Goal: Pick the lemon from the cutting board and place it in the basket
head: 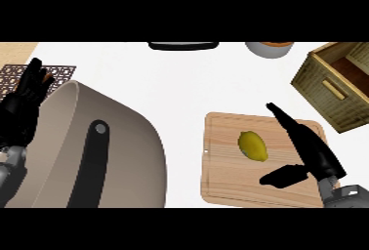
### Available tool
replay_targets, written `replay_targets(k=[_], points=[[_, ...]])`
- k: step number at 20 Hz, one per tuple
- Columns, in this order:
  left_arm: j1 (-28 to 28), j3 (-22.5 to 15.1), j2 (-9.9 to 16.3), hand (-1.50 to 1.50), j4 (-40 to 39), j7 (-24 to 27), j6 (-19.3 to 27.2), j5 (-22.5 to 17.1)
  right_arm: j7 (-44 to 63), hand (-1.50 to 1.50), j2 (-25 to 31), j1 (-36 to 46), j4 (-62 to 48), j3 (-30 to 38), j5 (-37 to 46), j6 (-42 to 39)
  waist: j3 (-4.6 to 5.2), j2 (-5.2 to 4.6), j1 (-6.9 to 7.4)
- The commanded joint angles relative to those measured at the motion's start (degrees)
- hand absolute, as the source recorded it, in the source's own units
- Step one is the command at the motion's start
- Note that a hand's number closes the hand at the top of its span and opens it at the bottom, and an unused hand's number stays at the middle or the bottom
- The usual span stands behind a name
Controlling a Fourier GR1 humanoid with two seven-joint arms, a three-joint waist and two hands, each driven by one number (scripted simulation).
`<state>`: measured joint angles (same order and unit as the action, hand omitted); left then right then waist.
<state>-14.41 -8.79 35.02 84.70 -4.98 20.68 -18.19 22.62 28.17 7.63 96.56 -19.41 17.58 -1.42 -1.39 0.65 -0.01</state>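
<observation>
i've got the lemon sitting mid cutting board, my right hand spread just beside it, not touching. basket sits upper right, cut off. a big grey pan sits behind my left hand, fingers straight.

the lemon is yellow on a pale wood-grained cutting board. the basket is olive-tan woven with a brown inside. both hands, left and right, are black. the counter is white; a brown lattice-patterned mat shows at left.
</observation>
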Motion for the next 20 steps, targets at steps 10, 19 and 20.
replay_targets(k=[10, 19, 20], points=[[1.57, -1.79, -3.86, 0.0, 1.07, -3.01, -0.53, -1.62, 0.93, -1.5, -2.89, 2.91, -7.24, -0.78, 5.86, -0.07, 1.39, -0.61, 0.43], [0.04, -1.61, -4.83, 0.0, -3.39, -0.74, -0.15, -0.49, 0.19, -1.5, -8.24, 4.43, -12.15, -3.4, 9.88, 1.93, 1.41, -0.78, -0.04], [2.23, -1.15, -3.86, 0.0, -1.16, -1.37, -1.86, -2.47, -0.96, -1.5, -7.23, 4.88, -13.1, -1.94, 9.51, 1.9, 1.4, -0.7, 0.39]])
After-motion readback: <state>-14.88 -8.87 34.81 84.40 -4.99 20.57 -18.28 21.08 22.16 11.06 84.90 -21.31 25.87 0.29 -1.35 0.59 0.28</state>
